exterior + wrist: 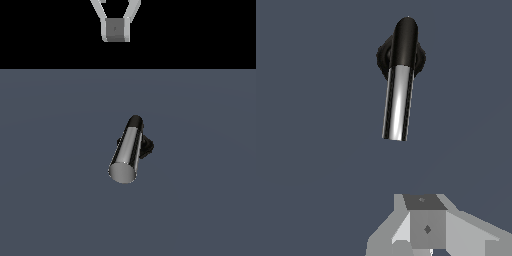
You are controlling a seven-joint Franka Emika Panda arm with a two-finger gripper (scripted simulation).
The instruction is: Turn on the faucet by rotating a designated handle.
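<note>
- White-grey robot gripper (116,31) is being held well above and apart from the small faucet (145,145) w/ round ribbed black base; nothing is being grasped, and open/closed state cannot be told, as fingertips are not being shown.
- Short mirror-chrome cylindrical handle (126,150) is being seen near floor centre, projecting sideways.
- Risk, as judged: slick chrome being glanced off if approach is being misaligned.
- No containers are being shown.

I can read no text, label, brand, number or sign in either view. The faucet (145,145), its chrome handle (126,152), the gripper (116,30) and the grey floor (50,175) all show plain, unmarked surfaces. On the gripper in the wrist view I see only a small dark diamond mark, which is not a readable character
</note>
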